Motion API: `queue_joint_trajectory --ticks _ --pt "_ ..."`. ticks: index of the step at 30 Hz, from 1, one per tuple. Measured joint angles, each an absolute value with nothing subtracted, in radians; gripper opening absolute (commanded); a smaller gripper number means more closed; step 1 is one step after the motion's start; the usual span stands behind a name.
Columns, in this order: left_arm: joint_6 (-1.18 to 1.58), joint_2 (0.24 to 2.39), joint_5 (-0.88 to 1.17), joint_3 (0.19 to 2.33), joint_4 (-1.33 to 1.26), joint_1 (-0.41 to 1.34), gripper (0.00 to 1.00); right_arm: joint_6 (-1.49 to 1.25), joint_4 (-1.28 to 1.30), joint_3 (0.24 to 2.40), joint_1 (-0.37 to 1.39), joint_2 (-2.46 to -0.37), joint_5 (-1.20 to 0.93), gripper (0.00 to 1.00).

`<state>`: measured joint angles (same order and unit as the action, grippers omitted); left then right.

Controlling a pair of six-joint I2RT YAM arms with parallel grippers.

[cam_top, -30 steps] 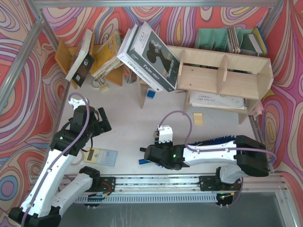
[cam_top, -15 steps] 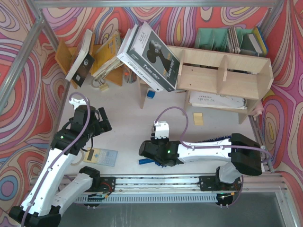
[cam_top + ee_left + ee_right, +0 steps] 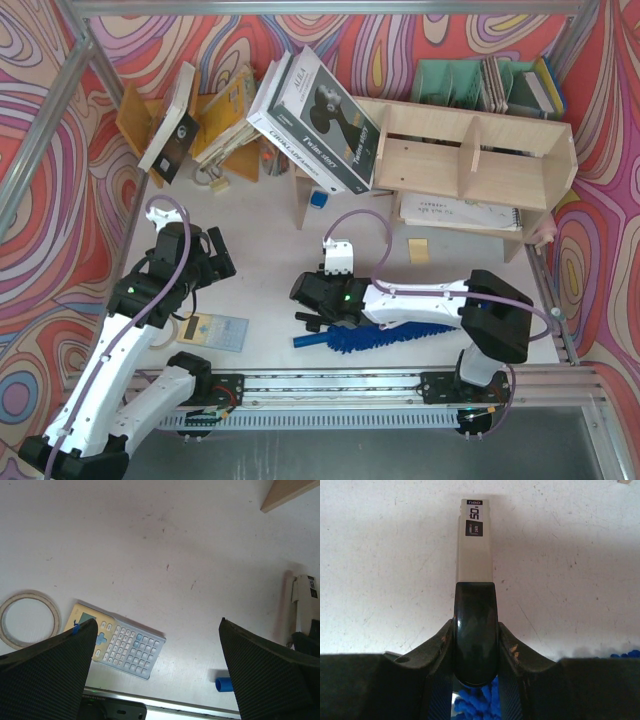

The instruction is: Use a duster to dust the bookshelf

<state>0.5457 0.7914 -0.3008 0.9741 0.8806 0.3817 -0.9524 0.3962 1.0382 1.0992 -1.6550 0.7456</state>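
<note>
The right gripper (image 3: 476,627) is clamped on the glossy black rear of a stapler (image 3: 475,545). The stapler's cream body sticks straight out ahead of the fingers, toward the bookshelf (image 3: 470,160). The gripper sits in front of the bookshelf's left end and well apart from it. Whether the stapler rests on the desk (image 3: 270,260) or is lifted just clear of it cannot be told. This grip looks like the handling of a stray item, since a stapler has no part in dusting.

The duster (image 3: 400,332) lies flat on the desk just under that gripper and its forearm. Blue fluff shows beneath the fingers in the right wrist view. The duster lies well in front of the bookshelf and roughly parallel to its front edge, with the slim handle end pointing past the bookshelf's left end. Nothing grips it, so the dusting itself appears not yet begun. The handle lies free, so it seems easy to reach once the stapler is released.

The left gripper (image 3: 157,625) has its jaws spread wide and holds nothing. It hovers far out from the bookshelf's left end, above a calculator (image 3: 120,647) and a ring of tape (image 3: 25,620). It is probably parked there to leave the middle of the desk to the other arm.
</note>
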Motion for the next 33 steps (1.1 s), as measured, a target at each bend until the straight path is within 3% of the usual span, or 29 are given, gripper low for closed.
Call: queue_joint_trajectory --ticks 7,15,21,25,27,33 --pt "0.549 0.791 -0.305 0.974 0.881 0.382 0.98 -0.913 0.364 1.067 1.065 -1.738 0.715 0.08" --pt "0.549 0.794 -0.304 0.974 0.881 0.382 0.99 -0.905 0.356 1.069 1.059 -1.742 0.709 0.19" --pt "0.549 0.793 -0.304 0.974 0.881 0.382 0.98 -0.906 0.356 1.069 1.059 -1.742 0.706 0.42" --pt "0.550 0.793 -0.304 0.974 0.881 0.382 0.99 -0.916 0.355 1.069 1.059 -1.742 0.705 0.68" --pt "0.550 0.793 -0.304 0.974 0.881 0.382 0.99 -0.919 0.355 1.070 1.059 -1.742 0.704 0.73" --pt "0.550 0.793 -0.304 0.974 0.881 0.382 0.99 -0.944 0.373 1.073 1.059 -1.707 0.706 0.73"
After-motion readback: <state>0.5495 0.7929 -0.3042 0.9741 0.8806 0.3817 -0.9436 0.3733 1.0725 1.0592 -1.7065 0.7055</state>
